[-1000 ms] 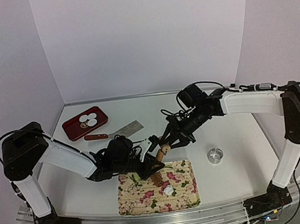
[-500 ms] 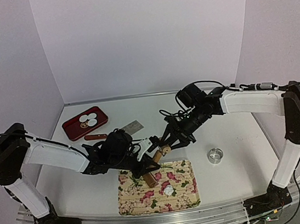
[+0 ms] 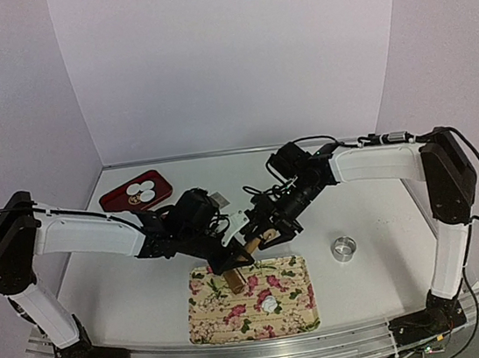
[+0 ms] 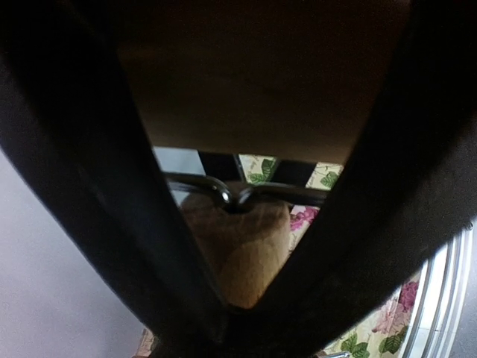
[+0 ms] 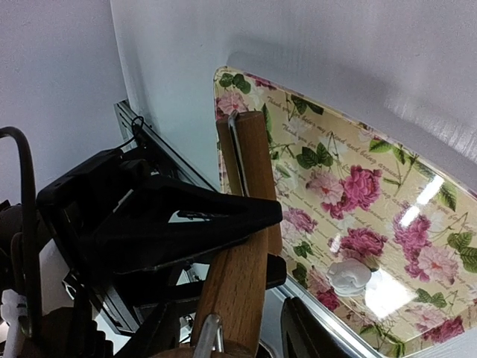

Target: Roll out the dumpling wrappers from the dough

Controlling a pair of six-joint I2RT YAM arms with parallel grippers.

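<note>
A wooden rolling pin (image 3: 246, 259) hangs tilted over the back left part of the floral tray (image 3: 297, 313). My left gripper (image 3: 231, 252) is shut on its lower part, and in the left wrist view its fingers (image 4: 112, 224) pinch the wood (image 4: 238, 253). My right gripper (image 3: 267, 231) is shut on the pin's upper end (image 5: 242, 287). The dough (image 3: 267, 302) is a small white lump on the tray, apart from the pin, and also shows in the right wrist view (image 5: 349, 275). Three round white dumpling wrappers (image 3: 140, 191) lie in a red tray (image 3: 159, 184).
A metal ring (image 3: 344, 248) stands on the table right of the floral tray. A flat metal blade (image 3: 216, 201) lies behind my left arm, partly hidden. The red tray is at the back left. A metal rail (image 3: 245, 355) runs along the near edge.
Both grippers have carried the rolling pin a little back and to the left, away from the dough lump. The left arm has stretched out further. The dough has not moved.
</note>
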